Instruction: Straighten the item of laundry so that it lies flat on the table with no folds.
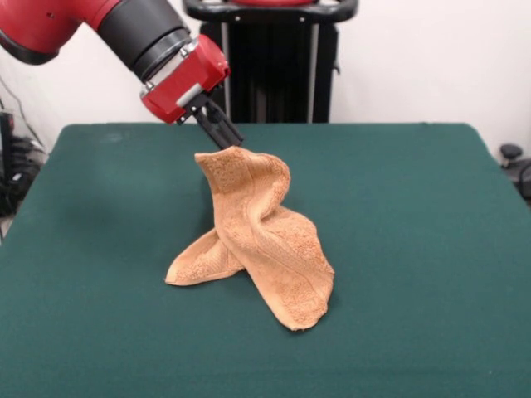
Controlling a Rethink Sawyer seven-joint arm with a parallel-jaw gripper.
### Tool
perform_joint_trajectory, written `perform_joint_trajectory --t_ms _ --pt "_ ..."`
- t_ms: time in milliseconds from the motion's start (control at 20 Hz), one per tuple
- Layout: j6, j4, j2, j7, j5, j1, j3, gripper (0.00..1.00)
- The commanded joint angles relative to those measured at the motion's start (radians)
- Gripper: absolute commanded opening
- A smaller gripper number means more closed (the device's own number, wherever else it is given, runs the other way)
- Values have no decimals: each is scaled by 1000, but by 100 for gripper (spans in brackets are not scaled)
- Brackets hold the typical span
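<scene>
Green table (431,249) under a plain white wall, dark stand behind it. Towel (253,240) sits about mid-table, a bit toward the arm's side, pulled up into a twisted peak with two tails trailing on the cloth top: one short flap out to the side of the peak, one longer lobe running toward the camera. Gripper (230,141) is tilted down right at the peak, its black fingers pinching the towel's top edge; contact is partly hidden by the cloth, so grip depth is unclear. Step in hand looks like lift-and-drag to unfold. To do it well: go higher so the twist can unwind, then pull away from the trailing tails, low and slow, so the weight on the table holds the cloth taut. Drop only once the towel is stretched out. Risk: releasing early leaves it heaped and twisted.
</scene>
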State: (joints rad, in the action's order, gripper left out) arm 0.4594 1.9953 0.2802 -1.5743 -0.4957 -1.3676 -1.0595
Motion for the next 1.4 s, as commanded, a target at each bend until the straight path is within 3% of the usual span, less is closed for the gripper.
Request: perform_joint_trajectory --t_ms 50,850,1000,1400 --pt "71 -50 -4 52 -2 70 17 0" --pt "88 -89 -18 85 8 79 -11 0" --pt "165 -100 68 88 37 91 -34 0" --pt "98 -152 -82 122 -9 106 6 0"
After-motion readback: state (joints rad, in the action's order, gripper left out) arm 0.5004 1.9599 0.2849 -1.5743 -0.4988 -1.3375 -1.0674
